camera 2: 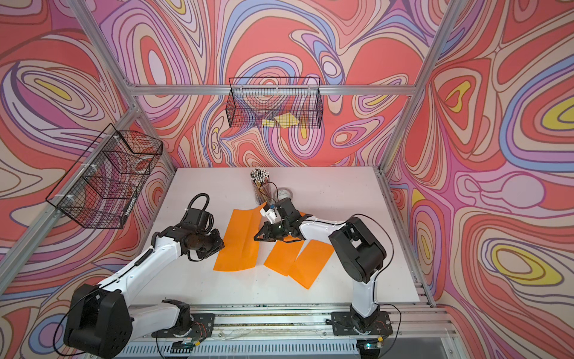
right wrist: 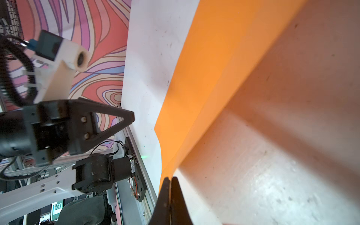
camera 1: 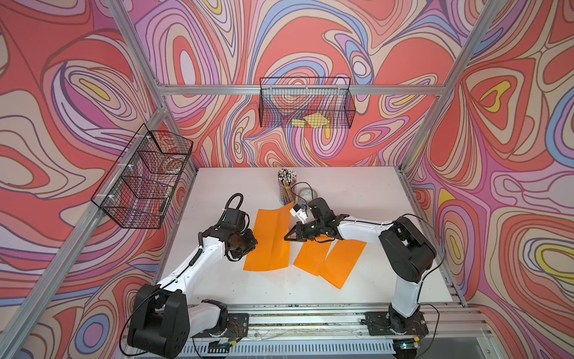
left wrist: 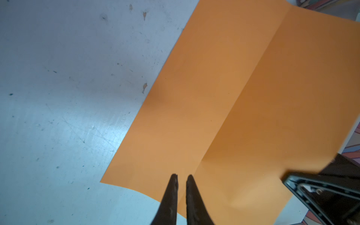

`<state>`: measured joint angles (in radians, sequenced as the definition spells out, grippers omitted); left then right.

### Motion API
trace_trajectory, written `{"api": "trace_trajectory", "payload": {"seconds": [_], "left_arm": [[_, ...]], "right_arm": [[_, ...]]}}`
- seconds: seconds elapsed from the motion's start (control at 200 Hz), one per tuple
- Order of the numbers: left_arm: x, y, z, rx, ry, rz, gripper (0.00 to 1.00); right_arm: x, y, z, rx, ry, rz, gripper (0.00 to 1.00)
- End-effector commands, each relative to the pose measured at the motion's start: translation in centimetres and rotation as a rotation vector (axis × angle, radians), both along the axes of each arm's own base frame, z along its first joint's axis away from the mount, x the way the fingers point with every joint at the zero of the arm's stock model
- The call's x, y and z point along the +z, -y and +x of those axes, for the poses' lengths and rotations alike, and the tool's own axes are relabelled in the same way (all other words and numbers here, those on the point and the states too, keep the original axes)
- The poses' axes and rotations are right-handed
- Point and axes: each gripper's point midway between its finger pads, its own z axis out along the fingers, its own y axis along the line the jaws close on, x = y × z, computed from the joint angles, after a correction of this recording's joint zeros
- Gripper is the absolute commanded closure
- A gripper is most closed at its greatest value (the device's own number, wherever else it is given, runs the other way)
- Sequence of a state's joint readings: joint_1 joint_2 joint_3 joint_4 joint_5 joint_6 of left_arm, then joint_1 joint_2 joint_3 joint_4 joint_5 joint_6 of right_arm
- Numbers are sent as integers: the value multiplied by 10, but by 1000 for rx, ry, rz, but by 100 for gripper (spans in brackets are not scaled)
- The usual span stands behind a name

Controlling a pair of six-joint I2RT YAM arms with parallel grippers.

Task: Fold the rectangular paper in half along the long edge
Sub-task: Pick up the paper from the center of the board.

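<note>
Nearest the lens in both top views, the left arm (camera 1: pixel 198 264) is seen extended over the white tabletop (camera 1: pixel 357 192), where the orange paper (camera 1: pixel 267 245) is spread between the two arms, creased lengthwise. Left wrist view: the left tool (left wrist: pixel 181 180) is shown above the paper, its tips narrowly apart. Right wrist view: the right tool (right wrist: pixel 170 182) is clamped on the paper's raised long edge.

Robot-lab test cell: aluminium frame (camera 1: pixel 217 90), swirl-printed backdrop walls (camera 1: pixel 310 46), rail-bolted (camera 1: pixel 310 320) robot arms (camera 1: pixel 198 264), wire baskets (camera 1: pixel 306 102).
</note>
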<state>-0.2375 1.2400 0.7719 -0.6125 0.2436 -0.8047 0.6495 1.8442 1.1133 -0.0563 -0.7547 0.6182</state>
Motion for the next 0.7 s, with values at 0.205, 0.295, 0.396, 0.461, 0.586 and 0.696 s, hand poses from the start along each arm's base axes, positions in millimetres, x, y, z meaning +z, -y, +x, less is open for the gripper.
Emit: {"api": "trace_trajectory", "payload": {"seconds": [0.205, 0.295, 0.396, 0.461, 0.586, 0.696], "left_arm": [[-26, 10, -6, -12, -75, -51, 88], [-31, 12, -7, -14, -86, -57, 90], [-36, 16, -7, -10, -83, -87, 91], [-40, 17, -7, -1, -87, -98, 92], [-41, 26, -5, -7, -95, -114, 94], [-39, 38, -2, -47, -81, -103, 92]], "right_arm": [[-25, 51, -31, -37, -26, -258, 95], [-29, 64, -38, -59, -28, -302, 95], [-38, 74, -43, -74, -41, -348, 96], [-30, 63, -52, -17, -47, -254, 97], [-19, 56, -49, -23, -34, -201, 96], [-22, 55, -44, -27, -33, -219, 96]]}}
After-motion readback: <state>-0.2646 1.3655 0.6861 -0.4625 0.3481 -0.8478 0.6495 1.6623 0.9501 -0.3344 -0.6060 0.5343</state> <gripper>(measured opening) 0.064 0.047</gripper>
